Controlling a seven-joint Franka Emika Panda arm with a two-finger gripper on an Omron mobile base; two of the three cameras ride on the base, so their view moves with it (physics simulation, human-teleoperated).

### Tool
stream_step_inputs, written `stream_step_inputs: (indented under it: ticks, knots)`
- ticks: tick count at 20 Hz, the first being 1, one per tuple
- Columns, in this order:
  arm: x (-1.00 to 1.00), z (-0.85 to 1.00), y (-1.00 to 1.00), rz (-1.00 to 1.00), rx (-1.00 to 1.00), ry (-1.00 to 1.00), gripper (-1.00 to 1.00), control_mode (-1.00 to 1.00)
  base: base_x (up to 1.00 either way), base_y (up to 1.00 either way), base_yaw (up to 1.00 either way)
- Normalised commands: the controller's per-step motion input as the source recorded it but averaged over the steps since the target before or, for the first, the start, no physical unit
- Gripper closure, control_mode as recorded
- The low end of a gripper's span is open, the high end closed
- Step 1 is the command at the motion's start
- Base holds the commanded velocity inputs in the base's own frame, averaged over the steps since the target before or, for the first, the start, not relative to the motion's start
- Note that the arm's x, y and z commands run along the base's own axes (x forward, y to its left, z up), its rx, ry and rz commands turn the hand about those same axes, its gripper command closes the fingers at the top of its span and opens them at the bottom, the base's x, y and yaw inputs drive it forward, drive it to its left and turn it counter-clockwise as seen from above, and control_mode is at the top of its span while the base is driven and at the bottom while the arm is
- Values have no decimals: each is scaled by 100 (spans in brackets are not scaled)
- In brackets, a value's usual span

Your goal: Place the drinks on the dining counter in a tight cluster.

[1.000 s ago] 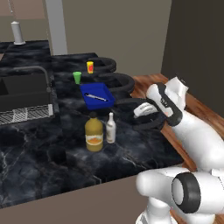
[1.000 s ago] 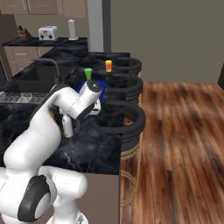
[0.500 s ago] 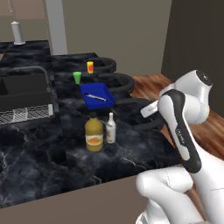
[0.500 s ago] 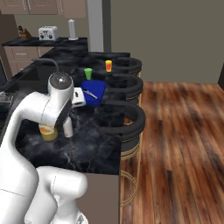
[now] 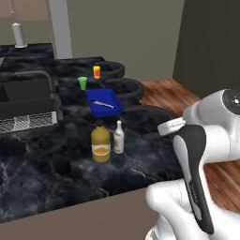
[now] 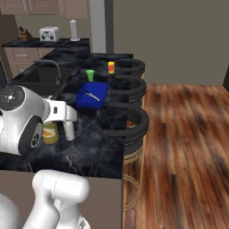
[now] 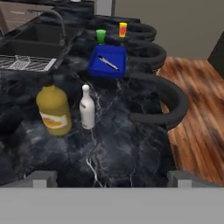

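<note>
Left base view: the orange juice jug and the slim white bottle stand upright just beside each other, a little left of centre, on the black marble bench. Above them lies a blue tray with a small utensil in it, and higher up a green cup and a yellow cup. A sink fills the left edge. The white arm bulks at lower right, well apart from the bottles.

Right base view: the arm covers the left side, and the juice jug and white bottle peep out just right of it. Curved stool backs line the bench edge at centre; wood floor spreads to the right.

Hand view: the jug and white bottle sit left of centre, near each other but seemingly not touching. The fingers at the bottom edge are spread wide and grasp nothing.

I cannot make out a water bottle anywhere, so the cluster looks incomplete. The risk I judge from here: the slim bottle is tall and narrow, and bringing a third drink in close, or sweeping the wide-spread fingers past, could tip it against the jug or roll it toward the stool-side edge.
</note>
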Motion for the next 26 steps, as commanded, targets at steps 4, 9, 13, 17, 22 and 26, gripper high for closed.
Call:
stream_step_inputs:
  ticks: [4,9,13,17,22,26]
  knots:
    - [-30,33,0,-41,-2,10,-100,-100,0,0,0]
    - [-76,31,0,-9,15,-5,-100,-100,0,0,0]
    - [-27,0,0,12,8,0,-100,-100,0,0,0]
    - [0,0,0,0,0,0,-100,-100,0,0,0]
    - [-8,0,0,0,0,0,-100,100,-39,9,1]
    - [0,0,0,0,0,0,-100,100,-100,72,23]
